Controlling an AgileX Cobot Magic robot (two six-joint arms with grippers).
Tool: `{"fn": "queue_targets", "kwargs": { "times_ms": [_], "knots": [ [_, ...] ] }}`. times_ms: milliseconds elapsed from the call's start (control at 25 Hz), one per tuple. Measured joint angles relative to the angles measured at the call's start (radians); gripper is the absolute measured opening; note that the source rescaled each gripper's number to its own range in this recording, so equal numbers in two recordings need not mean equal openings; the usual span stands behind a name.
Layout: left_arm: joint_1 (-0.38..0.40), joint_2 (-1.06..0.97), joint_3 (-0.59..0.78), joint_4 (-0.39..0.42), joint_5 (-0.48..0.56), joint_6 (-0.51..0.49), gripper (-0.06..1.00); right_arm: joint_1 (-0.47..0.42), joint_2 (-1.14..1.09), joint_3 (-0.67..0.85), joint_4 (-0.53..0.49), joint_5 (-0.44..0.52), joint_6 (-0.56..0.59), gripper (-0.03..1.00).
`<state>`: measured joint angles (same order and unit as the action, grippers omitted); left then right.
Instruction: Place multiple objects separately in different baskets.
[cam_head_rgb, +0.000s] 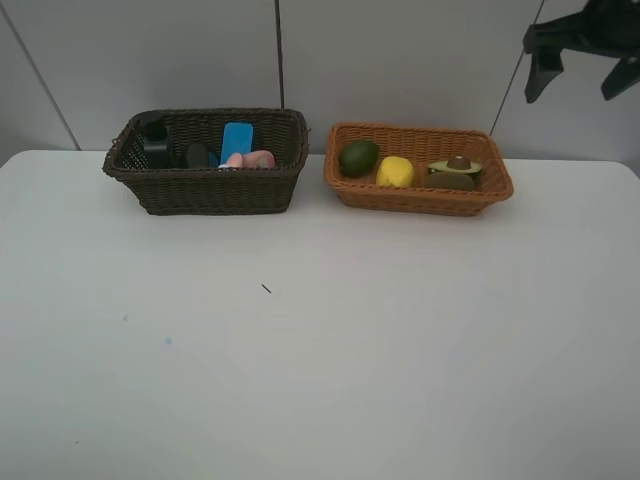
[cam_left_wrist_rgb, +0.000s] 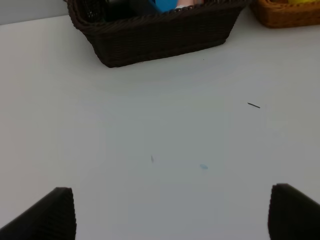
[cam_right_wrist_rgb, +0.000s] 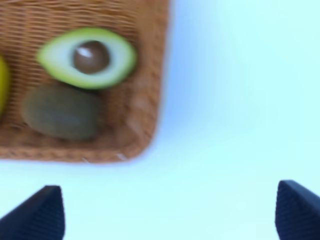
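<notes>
The dark brown basket (cam_head_rgb: 205, 190) at the back left holds a dark pump bottle (cam_head_rgb: 155, 142), a grey cup (cam_head_rgb: 197, 155), a blue eraser block (cam_head_rgb: 237, 140) and a pink bottle (cam_head_rgb: 252, 160). Beside it, the orange-tan basket (cam_head_rgb: 420, 197) holds a lime (cam_head_rgb: 358, 157), a lemon (cam_head_rgb: 395, 172), an avocado half (cam_head_rgb: 456, 166) and a kiwi (cam_head_rgb: 452, 182). My right gripper (cam_head_rgb: 575, 85) hangs open and empty, high above that basket's right end; its wrist view shows the avocado half (cam_right_wrist_rgb: 87, 57) and kiwi (cam_right_wrist_rgb: 62, 112) below. My left gripper (cam_left_wrist_rgb: 170, 210) is open over bare table, in front of the dark basket (cam_left_wrist_rgb: 160, 35).
The white table (cam_head_rgb: 320, 350) stretches wide in front of both baskets. A small dark speck (cam_head_rgb: 266, 289) lies near its middle. A grey wall stands close behind the baskets.
</notes>
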<state>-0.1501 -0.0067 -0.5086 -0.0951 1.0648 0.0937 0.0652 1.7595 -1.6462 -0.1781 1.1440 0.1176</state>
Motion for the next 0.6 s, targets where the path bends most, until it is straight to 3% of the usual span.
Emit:
{"fn": "queue_targets", "kwargs": {
  "times_ms": [120, 600],
  "knots": [
    [0.0, 0.0, 0.0, 0.0, 0.0, 0.0, 0.99, -0.035, -0.186, 0.174, -0.007, -0.018, 0.017, 0.99],
    [0.0, 0.0, 0.0, 0.0, 0.0, 0.0, 0.99, -0.038, -1.014, 0.755, -0.003, -0.061, 0.019, 0.99]
  ]
}}
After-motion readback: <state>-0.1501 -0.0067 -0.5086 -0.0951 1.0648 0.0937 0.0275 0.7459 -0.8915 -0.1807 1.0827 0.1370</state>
